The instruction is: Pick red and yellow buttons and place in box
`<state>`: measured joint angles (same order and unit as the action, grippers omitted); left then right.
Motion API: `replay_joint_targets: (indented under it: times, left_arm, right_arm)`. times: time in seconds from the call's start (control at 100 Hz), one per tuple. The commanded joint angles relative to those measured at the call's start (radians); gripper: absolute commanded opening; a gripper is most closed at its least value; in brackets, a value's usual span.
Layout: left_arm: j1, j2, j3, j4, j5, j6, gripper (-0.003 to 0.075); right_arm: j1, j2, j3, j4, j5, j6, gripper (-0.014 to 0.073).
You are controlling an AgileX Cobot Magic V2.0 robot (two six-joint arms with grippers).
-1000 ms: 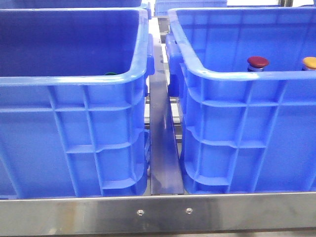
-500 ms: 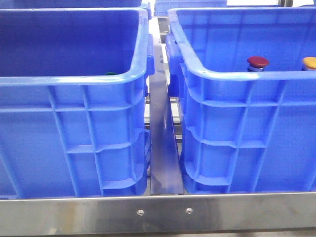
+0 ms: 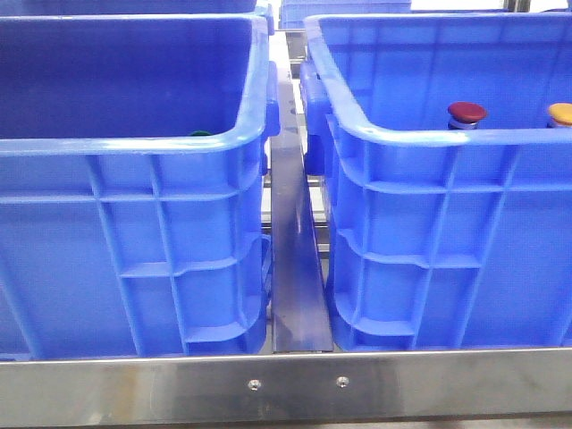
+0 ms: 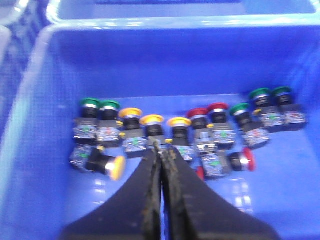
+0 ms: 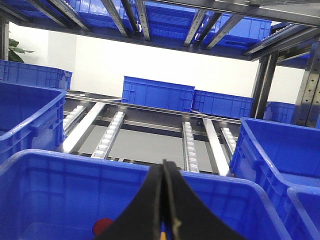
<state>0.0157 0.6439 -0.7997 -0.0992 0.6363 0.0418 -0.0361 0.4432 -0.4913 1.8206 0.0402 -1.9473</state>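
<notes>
Shelving: steel roller racks [image 5: 187, 135] ran behind, with blue crates stored beyond.
Front bench: two blue crates stood side by side behind a steel rail [image 3: 286, 384].
Right crate [image 3: 447, 232]: a red button [image 3: 466, 112] and a yellow button [image 3: 560, 113] showed above its rim.
Left crate [image 3: 134, 241]: a green cap [image 3: 199, 134] barely showed at its rim.
Left gripper [image 4: 161, 150]: fingers pressed together, holding nothing, above a crate floor [image 4: 280, 170] carrying mixed green, yellow and red buttons.
Right gripper [image 5: 164, 170]: fingers pressed together, empty, over a crate.
</notes>
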Motion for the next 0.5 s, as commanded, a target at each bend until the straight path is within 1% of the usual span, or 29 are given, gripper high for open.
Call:
replay_joint_targets:
  times: [0.0, 0.42, 0.49]
  left_arm:
    - [0.001, -0.001, -0.028, 0.012, -0.101, 0.003, -0.0019]
    - [0.001, -0.009, -0.023, 0.002, -0.101, 0.003, -0.0019]
    - [0.001, -0.025, -0.008, 0.006, -0.119, 0.003, -0.0019]
  right_arm:
    - [0.001, 0.005, -0.026, 0.114, 0.023, 0.001, -0.0097]
    - [0.001, 0.005, -0.026, 0.114, 0.023, 0.001, -0.0097]
    - [0.001, 0.005, -0.026, 0.114, 0.023, 0.001, -0.0097]
